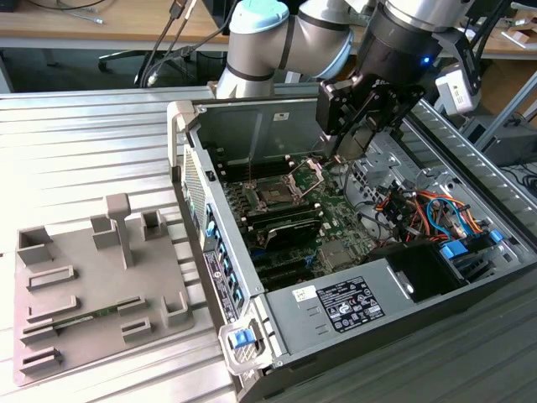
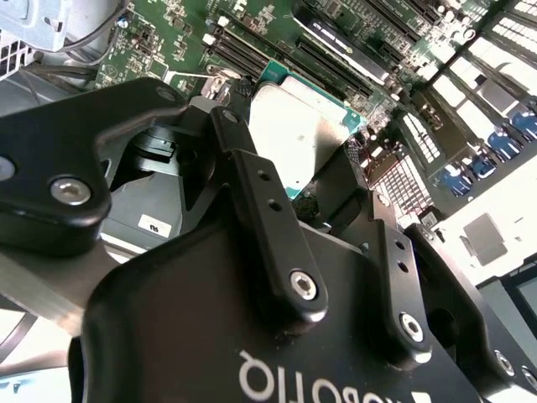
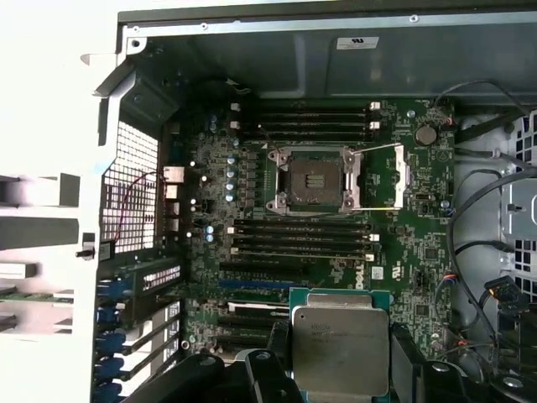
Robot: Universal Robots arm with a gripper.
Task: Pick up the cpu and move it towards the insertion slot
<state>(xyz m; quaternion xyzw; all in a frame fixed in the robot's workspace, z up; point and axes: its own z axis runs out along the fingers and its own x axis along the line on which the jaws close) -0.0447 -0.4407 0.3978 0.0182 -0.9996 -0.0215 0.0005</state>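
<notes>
Open PC case (image 1: 277, 113) holds the motherboard (image 3: 419, 277); the insertion slot (image 3: 315, 179) sits bare, bracket up. Gripper (image 3: 340, 369) jaws are clamped on the cpu (image 3: 340, 346), hovering above the board, apart from the slot, case walls well clear.

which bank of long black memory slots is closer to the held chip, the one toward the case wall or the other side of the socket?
The bank on the socket's near side, away from the case wall. It lies between the square silver-framed socket and the silvery square chip in the black tool; the other bank lies beyond the socket.

Silvery cpu (image 3: 340, 348) with teal edge, black gripper (image 3: 336, 369), green motherboard (image 3: 419, 260).
</notes>
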